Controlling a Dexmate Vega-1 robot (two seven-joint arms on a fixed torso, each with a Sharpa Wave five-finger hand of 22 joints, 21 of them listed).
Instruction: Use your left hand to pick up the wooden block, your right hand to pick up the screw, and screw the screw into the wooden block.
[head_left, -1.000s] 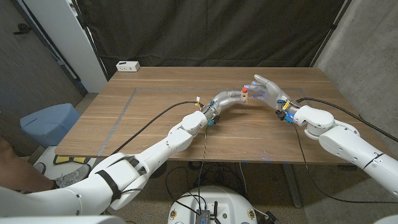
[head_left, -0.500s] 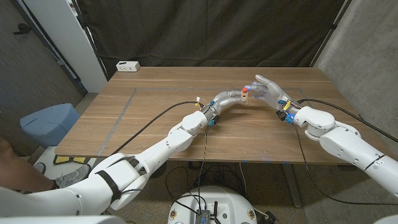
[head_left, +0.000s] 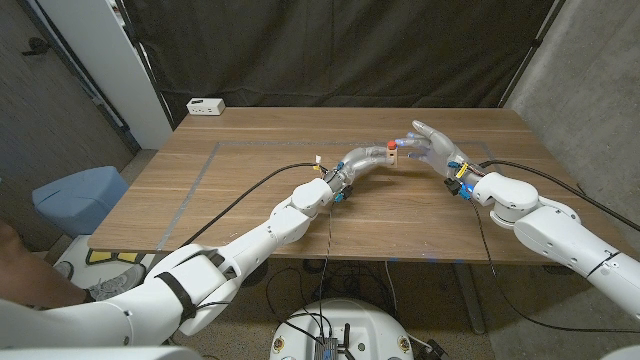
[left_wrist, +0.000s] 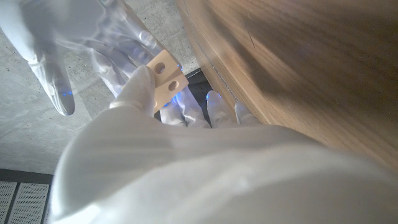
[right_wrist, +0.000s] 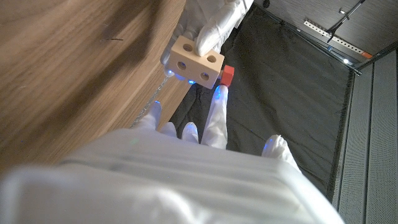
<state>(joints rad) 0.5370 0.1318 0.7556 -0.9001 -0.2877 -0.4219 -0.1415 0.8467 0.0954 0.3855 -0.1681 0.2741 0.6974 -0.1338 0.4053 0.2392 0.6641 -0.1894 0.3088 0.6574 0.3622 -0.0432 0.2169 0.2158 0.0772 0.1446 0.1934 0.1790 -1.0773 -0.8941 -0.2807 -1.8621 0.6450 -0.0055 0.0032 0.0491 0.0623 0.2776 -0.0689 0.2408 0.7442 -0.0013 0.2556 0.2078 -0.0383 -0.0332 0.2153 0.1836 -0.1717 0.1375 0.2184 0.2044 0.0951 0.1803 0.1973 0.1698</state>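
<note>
Your left hand (head_left: 372, 157) is clamped on the block (head_left: 393, 153), raised above the table (head_left: 250, 190) near its middle. The head view gives you only a small pale shape with a red spot at its top. Your left wrist view shows the block (left_wrist: 166, 79) as light bare wood, squared, with two round holes in one face, pinched between thumb and fingers. Your right wrist view shows that block (right_wrist: 198, 63) with four holes, and the red screw (right_wrist: 227, 74) just beside it, touching a fingertip of your right hand (right_wrist: 205, 134). Your right hand (head_left: 432, 143) sits just right of the block, fingers spread; it does not grip the screw.
</note>
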